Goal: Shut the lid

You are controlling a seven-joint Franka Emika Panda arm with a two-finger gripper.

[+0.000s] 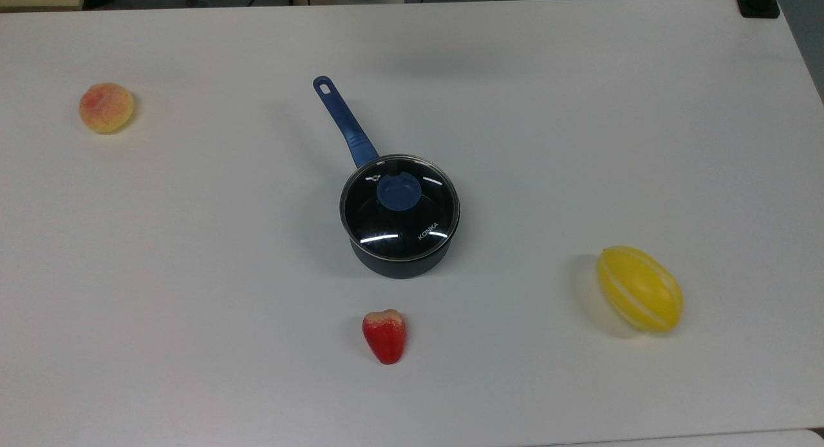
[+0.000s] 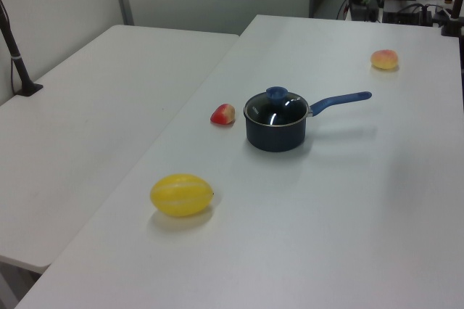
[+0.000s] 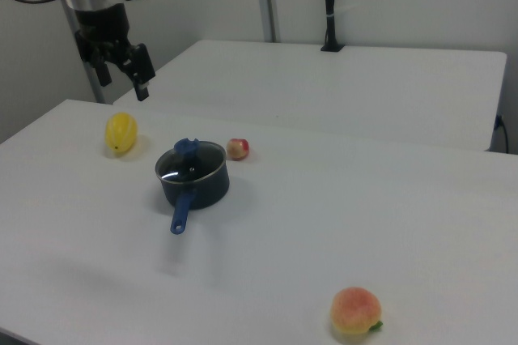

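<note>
**Glass lid seated on the saucepan, gripper raised and empty**

The lid [image 1: 400,207] sits flat on the black saucepan [image 1: 399,261] at the table's [image 1: 579,112] middle, its rim matching the pot's all round; the task looks done. The blue handle [image 1: 343,122] points to about 11 o'clock in the top view. In the right view the gripper [image 3: 120,70] hangs high and to the left of the pot, fingers spread apart, holding nothing. The lid is probably stiff, fairly heavy, slick and breakable; the blue knob [image 1: 399,192] is the sensible hold.
</note>
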